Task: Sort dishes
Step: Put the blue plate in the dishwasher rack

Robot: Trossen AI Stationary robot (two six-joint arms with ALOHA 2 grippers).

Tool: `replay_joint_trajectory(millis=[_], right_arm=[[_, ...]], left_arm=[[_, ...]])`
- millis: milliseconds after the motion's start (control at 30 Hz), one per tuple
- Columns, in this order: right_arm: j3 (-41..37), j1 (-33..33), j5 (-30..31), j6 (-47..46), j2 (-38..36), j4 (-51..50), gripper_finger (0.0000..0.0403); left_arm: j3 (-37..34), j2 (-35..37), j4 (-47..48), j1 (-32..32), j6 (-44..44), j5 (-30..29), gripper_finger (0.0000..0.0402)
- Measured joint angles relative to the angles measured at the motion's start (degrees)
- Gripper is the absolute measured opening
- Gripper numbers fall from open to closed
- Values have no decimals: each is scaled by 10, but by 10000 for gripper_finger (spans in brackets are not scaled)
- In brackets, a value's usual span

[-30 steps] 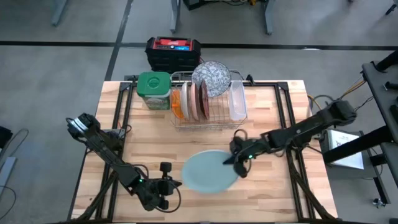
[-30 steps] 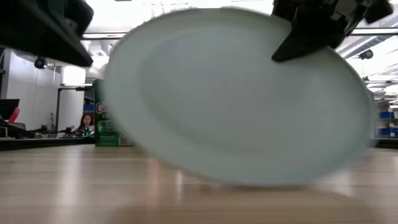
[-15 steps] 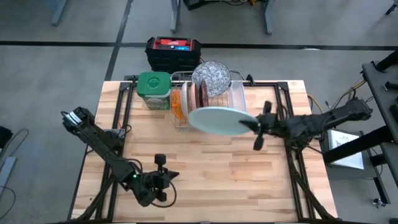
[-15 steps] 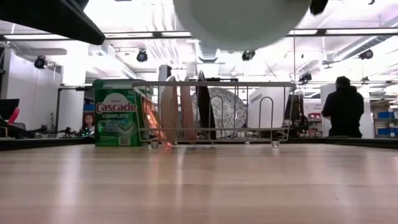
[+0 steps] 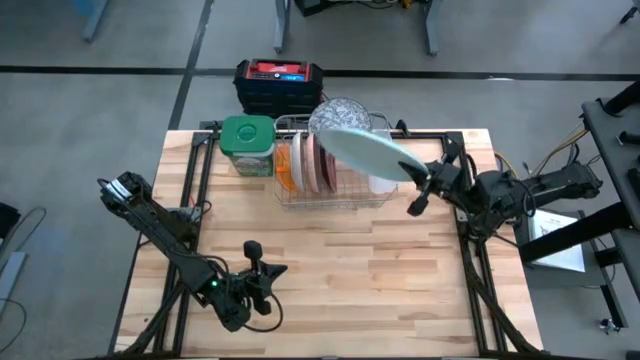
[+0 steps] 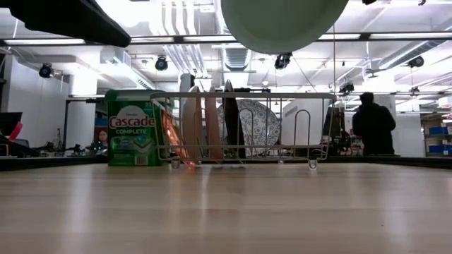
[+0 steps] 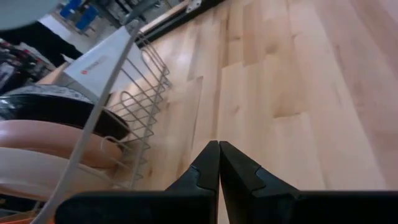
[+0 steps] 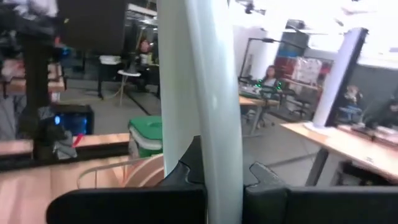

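The right pincer [image 5: 424, 178] is clamped on the rim of the blue plate [image 5: 362, 150], a large, pale, glossy disc tilted above the rack [image 5: 330, 190] at the worktop's [image 5: 400, 280] 12 o'clock. The rack holds orange, pink, red and speckled plates on edge. The left pincer [image 5: 262, 272], closed and empty, waits at 7 o'clock.

Looking down, you see the pale wooden butcher-block table [image 5: 330, 250] on a black metal frame, standing on a grey concrete floor [image 5: 90, 110]. At 12 o'clock from the table sits a black box with a red top [image 5: 279, 82]. At table height, you face an open hall: a white ceiling with bright strip lights [image 6: 176, 39], and a dark-clothed person [image 6: 373, 127] at 3 o'clock.
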State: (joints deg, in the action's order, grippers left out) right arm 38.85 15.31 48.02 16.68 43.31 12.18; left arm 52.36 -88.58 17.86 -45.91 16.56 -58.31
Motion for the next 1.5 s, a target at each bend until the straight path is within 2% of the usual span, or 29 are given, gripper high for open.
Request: replay_joint_trajectory(millis=[233, 467, 733, 1333, 1500], right_arm=[[0, -1, -59, -3, 30, -31, 0], [1, -9, -61, 21, 100, -39, 0], [10, -18, -69, 41, 145, -38, 0], [10, -73, -158, 27, 216, -42, 0], [10, -90, -177, 10, 241, -38, 16]], left_arm=[[0, 0, 5, 0, 2, -4, 0], [0, 0, 7, 0, 5, -5, 0], [0, 0, 7, 0, 11, -7, 0], [0, -3, 12, 0, 23, -7, 0], [0, -4, 11, 0, 24, -7, 0]])
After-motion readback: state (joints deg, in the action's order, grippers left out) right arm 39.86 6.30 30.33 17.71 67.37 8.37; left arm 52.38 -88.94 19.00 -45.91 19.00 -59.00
